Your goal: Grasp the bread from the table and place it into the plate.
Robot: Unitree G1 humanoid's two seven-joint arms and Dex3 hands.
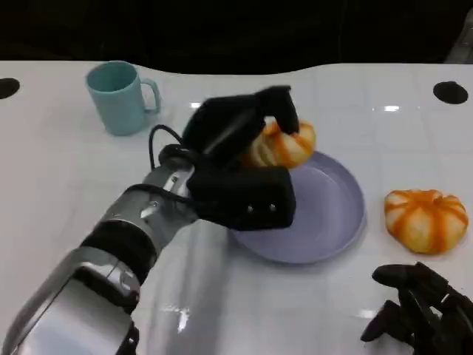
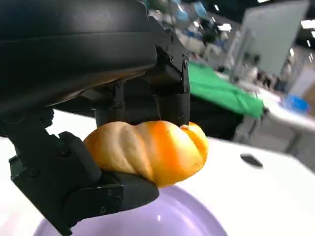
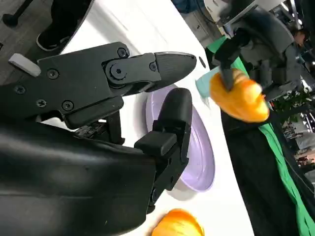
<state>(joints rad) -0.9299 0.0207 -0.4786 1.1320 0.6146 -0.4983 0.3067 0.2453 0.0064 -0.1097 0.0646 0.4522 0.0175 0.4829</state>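
My left hand (image 1: 240,159) grips an orange-and-cream bread roll (image 1: 284,145) and holds it above the far left rim of the lilac plate (image 1: 332,214). The left wrist view shows the roll (image 2: 150,150) pinched between black fingers (image 2: 170,96) over the plate (image 2: 172,219). A second roll (image 1: 425,220) lies on the white table right of the plate. My right hand (image 1: 421,314) rests low at the near right, holding nothing, fingers apart. From the right wrist view I see the plate (image 3: 199,147), the held roll (image 3: 238,96) and the second roll (image 3: 178,224).
A teal mug (image 1: 120,96) stands at the back left of the table. Two dark round holes (image 1: 450,92) mark the table's far corners. The table's far edge runs along a dark background.
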